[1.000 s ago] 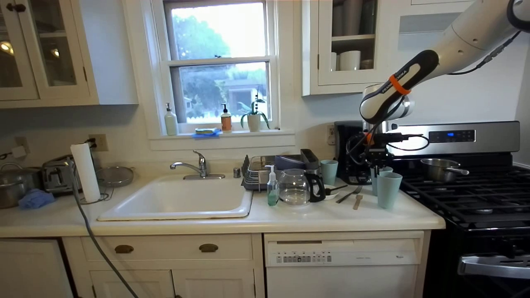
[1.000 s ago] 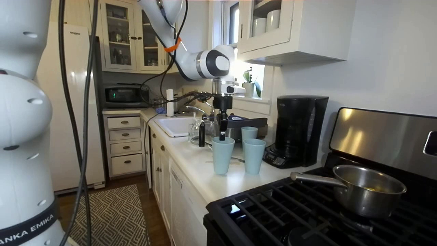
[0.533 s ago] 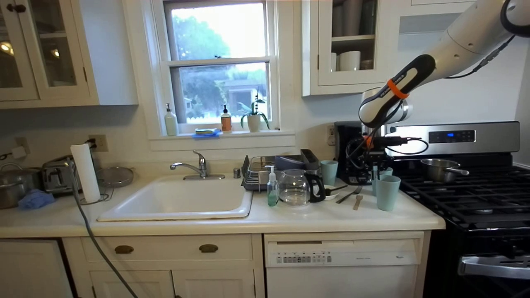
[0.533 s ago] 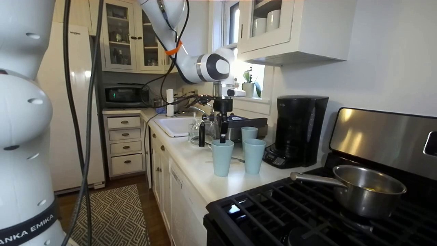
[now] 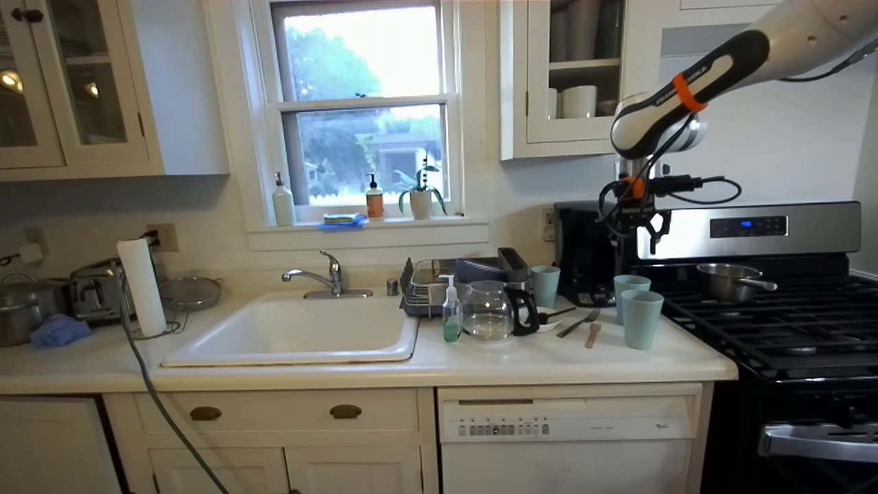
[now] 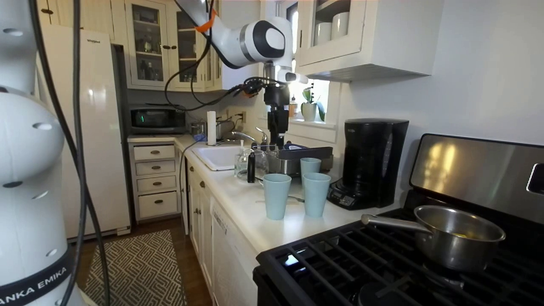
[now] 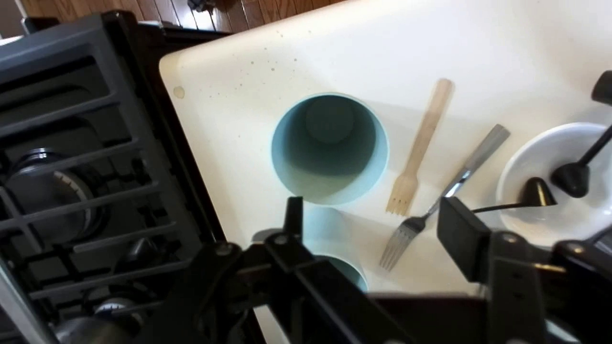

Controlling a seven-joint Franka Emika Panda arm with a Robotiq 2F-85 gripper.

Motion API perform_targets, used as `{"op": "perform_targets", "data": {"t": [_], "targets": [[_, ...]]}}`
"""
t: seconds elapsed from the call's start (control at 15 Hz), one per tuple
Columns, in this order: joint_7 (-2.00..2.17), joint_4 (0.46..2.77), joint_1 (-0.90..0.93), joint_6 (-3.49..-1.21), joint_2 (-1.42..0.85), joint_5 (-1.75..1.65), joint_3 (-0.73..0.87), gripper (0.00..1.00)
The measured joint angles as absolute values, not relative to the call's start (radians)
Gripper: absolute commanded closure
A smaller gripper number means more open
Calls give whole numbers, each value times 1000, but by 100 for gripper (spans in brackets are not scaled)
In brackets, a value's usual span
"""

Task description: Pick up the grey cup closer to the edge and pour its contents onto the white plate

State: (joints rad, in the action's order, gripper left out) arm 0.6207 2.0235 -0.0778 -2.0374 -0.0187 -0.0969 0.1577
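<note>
We count three cups point(image 5: 545, 287) and two forks point(image 7: 421, 144), the grey cup point(image 5: 643, 321) at near right on the counter point(image 5: 521, 360). Above, the gripper point(image 7: 375, 225) hangs spread wide; "ANKA EMIKA" marks the arm point(image 6: 34, 265).

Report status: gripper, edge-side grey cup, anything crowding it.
Gripper open, holding nothing. Edge-side grey cup upright on counter, not gripped. Neighbouring cup close by, not touching; may crowd the grasp.
</note>
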Motion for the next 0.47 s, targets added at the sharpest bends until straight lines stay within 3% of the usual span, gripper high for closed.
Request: {"op": "perform_targets", "data": {"t": [0.47], "targets": [[344, 2097, -88, -2033, 215, -81, 153, 0]]}}
